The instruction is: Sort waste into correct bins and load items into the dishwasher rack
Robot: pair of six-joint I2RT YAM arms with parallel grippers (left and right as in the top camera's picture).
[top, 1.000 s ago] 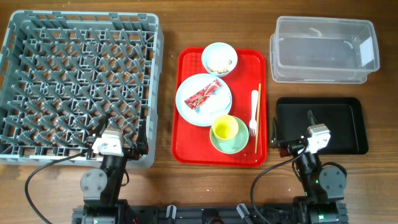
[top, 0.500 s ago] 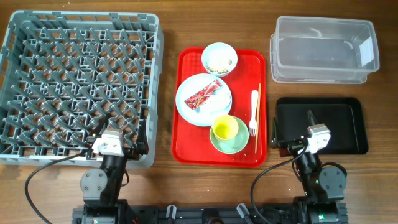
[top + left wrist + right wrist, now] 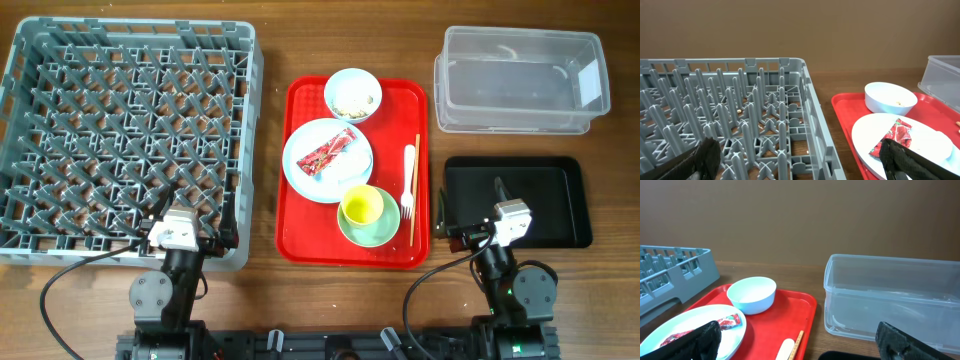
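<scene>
Left gripper (image 3: 192, 213) is wide open and holds nothing, over the near edge of the grey rack (image 3: 252, 100). Right gripper (image 3: 468, 202) is wide open too, by the black tray (image 3: 545, 185). Red wrapper (image 3: 328, 152) lies on the plate (image 3: 300, 168), on the red tray (image 3: 300, 242).

Grey pegged rack (image 3: 130, 28) lies far left. Clear tub (image 3: 520, 36) lies far right, with the black tray (image 3: 545, 190) just in front of it. Between them, a white bowl (image 3: 331, 88) holds rice scraps (image 3: 354, 99), and a plate (image 3: 303, 140) bears the red wrapper (image 3: 329, 152). A yellow cup (image 3: 362, 206) stands upright in the green bowl (image 3: 352, 233). A white fork (image 3: 408, 182) lies beside the chopsticks (image 3: 415, 190).
</scene>
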